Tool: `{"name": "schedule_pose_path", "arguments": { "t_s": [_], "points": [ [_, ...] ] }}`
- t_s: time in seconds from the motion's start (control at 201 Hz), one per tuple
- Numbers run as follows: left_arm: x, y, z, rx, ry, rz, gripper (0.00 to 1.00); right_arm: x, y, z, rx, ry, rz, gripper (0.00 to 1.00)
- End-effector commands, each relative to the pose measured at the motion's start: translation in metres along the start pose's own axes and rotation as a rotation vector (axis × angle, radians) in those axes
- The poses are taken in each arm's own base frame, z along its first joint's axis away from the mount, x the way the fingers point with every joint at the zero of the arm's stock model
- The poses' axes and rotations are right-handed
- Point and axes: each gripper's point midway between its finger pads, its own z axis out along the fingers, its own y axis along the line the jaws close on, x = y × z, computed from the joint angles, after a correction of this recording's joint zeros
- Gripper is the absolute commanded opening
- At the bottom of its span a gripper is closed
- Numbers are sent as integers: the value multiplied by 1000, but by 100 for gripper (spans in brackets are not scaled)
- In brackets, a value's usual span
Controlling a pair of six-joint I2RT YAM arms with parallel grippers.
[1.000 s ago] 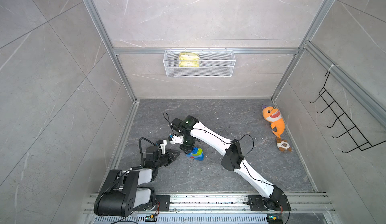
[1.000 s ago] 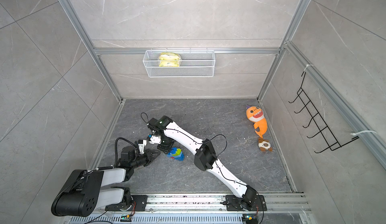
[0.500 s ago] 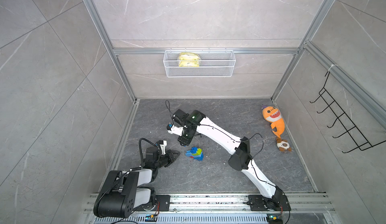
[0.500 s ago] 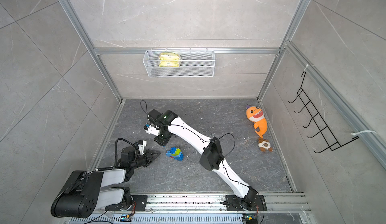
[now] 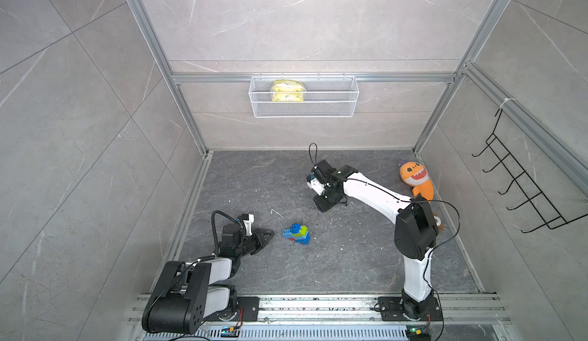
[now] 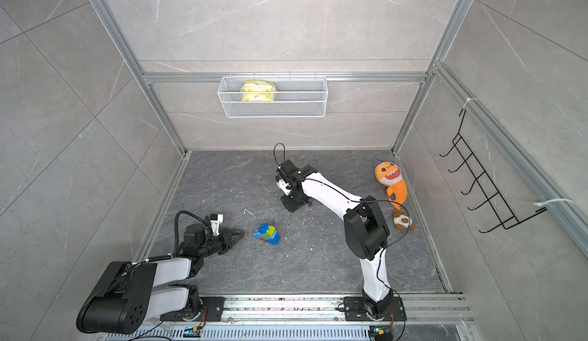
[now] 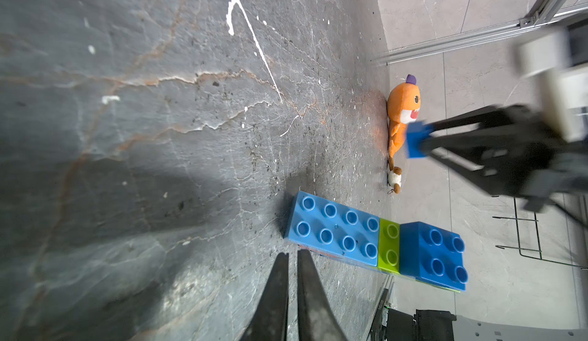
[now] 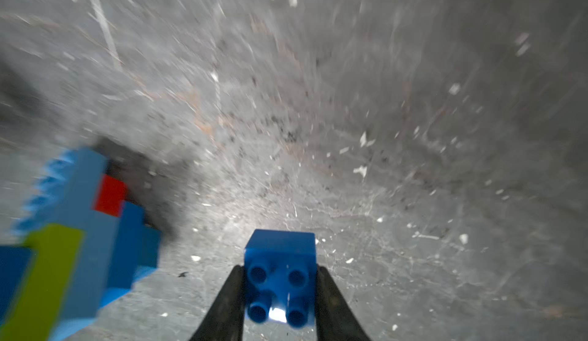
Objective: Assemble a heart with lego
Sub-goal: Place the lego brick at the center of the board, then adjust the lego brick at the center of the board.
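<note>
Brick transfer: right fingers (image 8: 229,301) grip a dark blue brick (image 8: 280,250), mid-frame in both top views, well apart from the heart (image 5: 296,233) lying lower centre on the tabletop (image 5: 350,260) beside the closed, empty left fingers (image 7: 276,291); the next move likely calls for carrying it over and pressing it on, studs aligned.

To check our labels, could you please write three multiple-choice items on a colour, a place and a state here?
1. What colour is the brick in the right gripper?
A. red
B. blue
C. lime green

2. Where is the heart clump?
A. on the floor by the left gripper
B. in the right gripper
C. in the left gripper

3. How is the left gripper?
A. wide open
B. shut on a brick
C. shut, empty

B: blue studs show between its jaws.
A: it lies on the floor.
C: fingers meet, nothing between.
</note>
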Motion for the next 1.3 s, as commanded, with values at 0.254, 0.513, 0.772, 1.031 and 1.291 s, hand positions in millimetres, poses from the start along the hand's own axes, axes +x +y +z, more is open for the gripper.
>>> {"name": "schedule_pose_path", "arguments": {
  "t_s": [0.254, 0.513, 0.772, 1.031, 1.291],
  "points": [
    [-11, -12, 2, 22, -13, 42, 12, 18, 11, 22, -47, -24, 103, 57],
    [-14, -11, 2, 13, -27, 44, 12, 9, 47, -56, -311, -263, 309, 60],
    [-23, -12, 4, 7, -45, 55, 12, 17, 100, -82, -668, -343, 549, 60],
    [-22, -10, 10, 33, -35, 43, 12, 9, 138, -65, -783, -325, 629, 60],
    [-17, -8, 9, 37, -28, 41, 12, 6, 138, -51, -774, -314, 651, 56]
  ]
}}
